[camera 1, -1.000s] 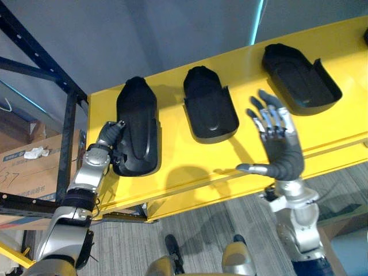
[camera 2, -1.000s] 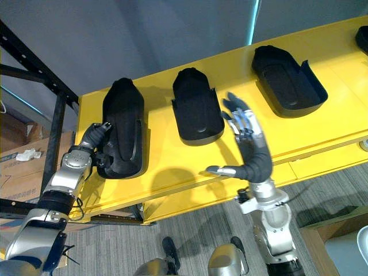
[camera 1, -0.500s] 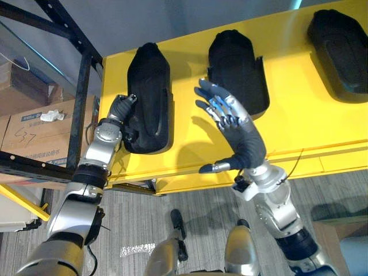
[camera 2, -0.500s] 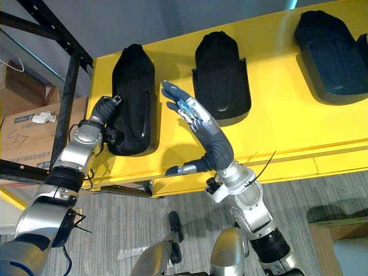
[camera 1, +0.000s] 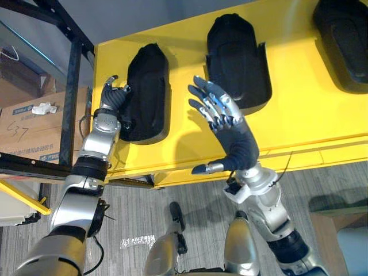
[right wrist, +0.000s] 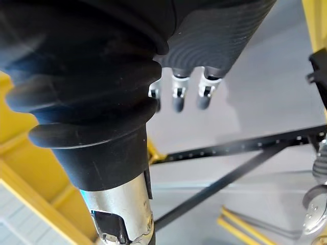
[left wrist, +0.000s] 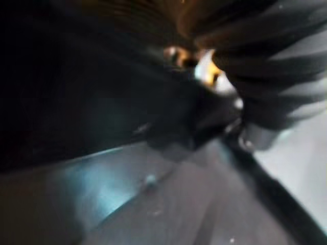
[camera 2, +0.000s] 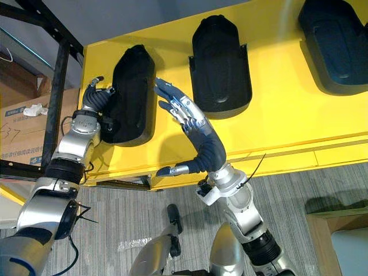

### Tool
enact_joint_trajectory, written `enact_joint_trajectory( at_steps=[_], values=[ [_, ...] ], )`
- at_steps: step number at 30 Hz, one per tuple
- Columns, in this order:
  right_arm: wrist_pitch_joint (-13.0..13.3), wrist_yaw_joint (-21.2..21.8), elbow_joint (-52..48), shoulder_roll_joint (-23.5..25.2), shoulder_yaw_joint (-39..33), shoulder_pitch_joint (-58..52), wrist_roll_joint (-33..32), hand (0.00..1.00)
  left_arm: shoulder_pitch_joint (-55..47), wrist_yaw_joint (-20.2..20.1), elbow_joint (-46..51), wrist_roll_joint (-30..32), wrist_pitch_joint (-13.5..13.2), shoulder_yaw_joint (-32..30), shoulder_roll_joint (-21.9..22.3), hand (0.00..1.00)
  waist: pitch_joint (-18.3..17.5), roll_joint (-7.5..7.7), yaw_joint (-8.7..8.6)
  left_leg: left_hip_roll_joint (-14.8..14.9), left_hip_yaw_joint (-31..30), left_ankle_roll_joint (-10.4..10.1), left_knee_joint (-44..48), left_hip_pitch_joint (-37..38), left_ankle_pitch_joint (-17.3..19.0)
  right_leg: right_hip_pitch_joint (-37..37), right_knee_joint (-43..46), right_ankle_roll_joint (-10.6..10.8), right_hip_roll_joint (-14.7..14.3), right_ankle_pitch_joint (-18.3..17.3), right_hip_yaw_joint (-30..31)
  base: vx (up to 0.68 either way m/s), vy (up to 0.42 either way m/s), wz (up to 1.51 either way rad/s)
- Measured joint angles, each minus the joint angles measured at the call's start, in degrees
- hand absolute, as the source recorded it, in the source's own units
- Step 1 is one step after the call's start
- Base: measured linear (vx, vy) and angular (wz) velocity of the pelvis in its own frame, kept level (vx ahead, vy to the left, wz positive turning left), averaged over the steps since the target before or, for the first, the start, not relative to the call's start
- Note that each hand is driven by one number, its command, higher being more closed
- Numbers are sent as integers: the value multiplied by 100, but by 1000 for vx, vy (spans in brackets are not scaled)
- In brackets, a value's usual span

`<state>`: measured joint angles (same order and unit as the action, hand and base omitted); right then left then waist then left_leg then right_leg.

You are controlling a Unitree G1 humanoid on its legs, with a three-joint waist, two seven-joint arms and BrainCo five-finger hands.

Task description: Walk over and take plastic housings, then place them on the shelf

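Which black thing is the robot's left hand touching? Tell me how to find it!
Look at the big yellow surface with three black plastic housings in a row. Yours is the leftmost housing, nearest the black rack post. Only it has the left hand against its side; the open right hand is raised between it and the middle housing.

This looks like a warehouse or factory storeroom. A yellow shelf (camera 1: 299, 115) across the upper frame carries a row of black plastic housings (camera 1: 148, 86). A black perforated rack upright (camera 1: 72, 86) stands at the upper left, cardboard boxes (camera 1: 29, 126) sit behind it, and grey carpet flooring (camera 1: 333, 178) runs below.
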<state>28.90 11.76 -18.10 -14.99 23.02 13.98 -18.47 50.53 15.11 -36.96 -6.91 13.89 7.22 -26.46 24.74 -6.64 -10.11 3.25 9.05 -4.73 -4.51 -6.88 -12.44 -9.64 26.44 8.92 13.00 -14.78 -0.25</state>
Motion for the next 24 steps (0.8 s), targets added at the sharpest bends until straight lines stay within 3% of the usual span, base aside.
enact_joint_trajectory(
  at_steps=[7, 13, 16, 18, 20, 22, 24],
  values=[
    [33, 74, 5, -17, -62, -314, 2, 0, 183, 338, -271, -228, -35, -3, 18, 0, -4, 7, -6, 17, 16, -29, -12, 252, 34, 307, -150, 9, -10, 37, -10, -4, -13, -4],
    [371, 72, 107, 40, -271, -496, -8, 0, 754, 881, 93, -220, -773, -11, -9, 0, -87, 74, -3, 17, -29, -7, -14, 318, 39, 692, -675, 77, -39, 326, -131, 23, 15, 3],
    [411, 22, 313, 269, -262, -499, -7, 0, 767, 949, 1148, -205, -1123, -102, -104, 0, -279, 298, 20, -4, -34, -4, -13, 481, 37, 996, -931, 95, -43, 397, -187, 43, 13, 1],
    [411, -82, 366, 351, -262, -575, 2, 0, 765, 948, 1882, -200, -1392, -238, -233, 0, -610, 351, 31, 18, -76, -7, -14, 481, 40, 1142, -1109, 75, -70, 434, -310, 34, -25, 17],
    [410, -203, 371, 356, -275, -652, 9, 0, 716, 935, 2545, -225, -1614, -389, -451, 0, -869, 314, 105, 47, -100, 3, -16, 482, 53, 1231, -1231, 57, -104, 471, -397, 24, -37, 16],
    [384, -380, 407, 359, -278, -676, 94, 0, 393, 799, 3623, -566, -1973, -897, -668, 0, -1114, 214, 187, 86, -198, 20, -17, 499, 87, 1356, -1341, 40, -166, 507, -491, -3, -31, 17],
    [346, -520, 408, 355, -276, -720, 143, 0, -190, 617, 4598, -874, -2137, -1345, -698, 0, -1277, 130, 277, 112, -254, 7, -42, 499, 97, 1408, -1434, 29, -192, 522, -591, -48, -27, 15]
  ],
)
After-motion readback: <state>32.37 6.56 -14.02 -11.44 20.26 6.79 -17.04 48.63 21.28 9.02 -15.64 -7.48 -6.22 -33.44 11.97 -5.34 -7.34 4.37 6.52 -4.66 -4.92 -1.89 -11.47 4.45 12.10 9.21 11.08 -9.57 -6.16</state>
